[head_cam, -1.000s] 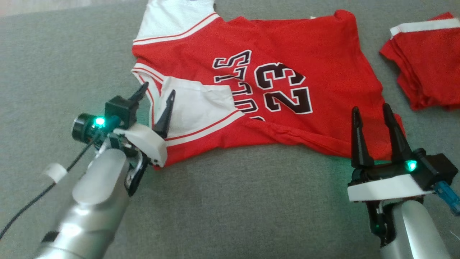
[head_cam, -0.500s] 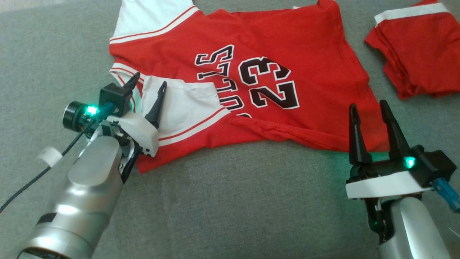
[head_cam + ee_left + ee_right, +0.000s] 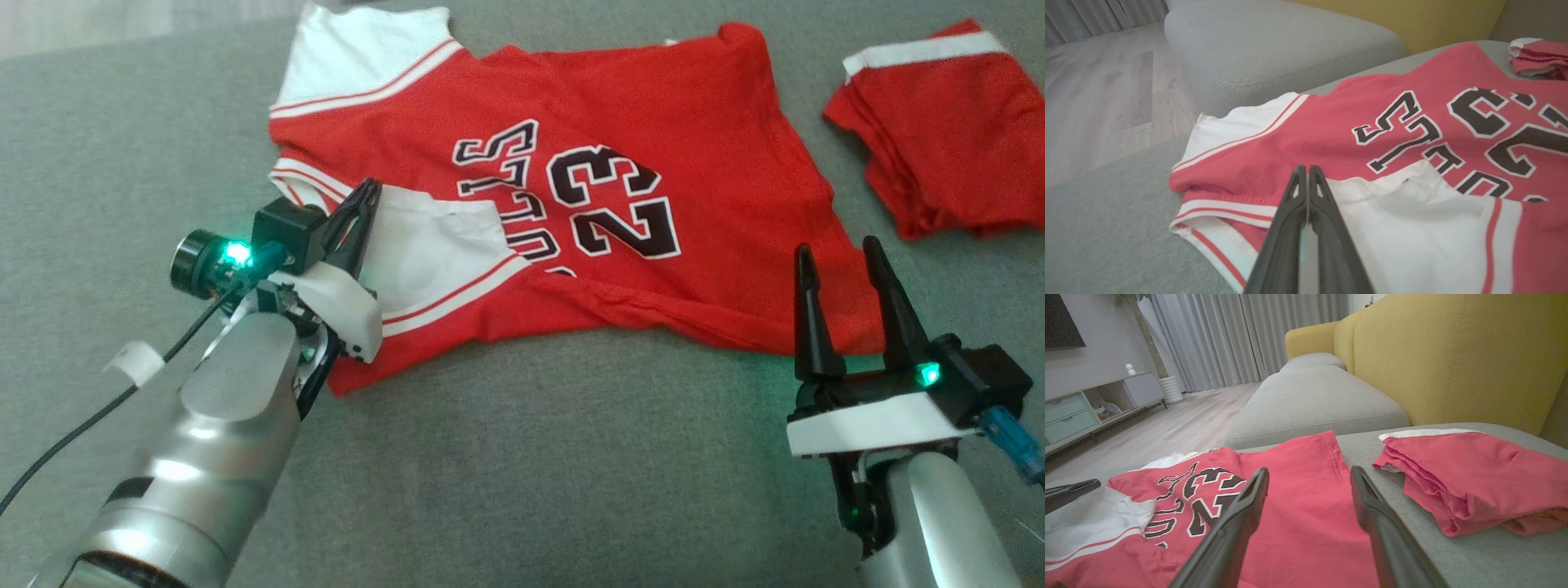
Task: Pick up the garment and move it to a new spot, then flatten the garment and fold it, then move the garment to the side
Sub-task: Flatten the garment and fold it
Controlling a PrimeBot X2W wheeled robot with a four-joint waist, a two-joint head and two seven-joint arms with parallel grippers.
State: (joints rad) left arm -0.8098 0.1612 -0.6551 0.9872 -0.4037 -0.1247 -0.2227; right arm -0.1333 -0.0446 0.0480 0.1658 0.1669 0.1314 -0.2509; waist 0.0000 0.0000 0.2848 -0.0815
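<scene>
The garment (image 3: 653,122) is a red jersey with white sleeves and black "23" lettering, spread on the grey cushion. One white sleeve (image 3: 433,245) is folded over its front. My left gripper (image 3: 369,189) is shut, its tips pinched together at the upper corner of that folded sleeve. In the left wrist view the joined tips of the left gripper (image 3: 1304,168) meet the garment (image 3: 1331,134) where white cloth borders red. My right gripper (image 3: 837,253) stands open over the near hem at the right. In the right wrist view the right gripper (image 3: 1308,473) hovers above the garment (image 3: 1306,522).
A second red piece with a white band (image 3: 939,139) lies folded at the far right, also seen as the folded piece (image 3: 1474,473). Another grey cushion (image 3: 1310,396) and a yellow backrest (image 3: 1453,355) lie beyond. Wooden floor (image 3: 1098,102) drops off past the cushion's left edge.
My left gripper's fingers have closed together at the folded sleeve's corner. The head camera has shifted a little. The right gripper has stayed open in place.
</scene>
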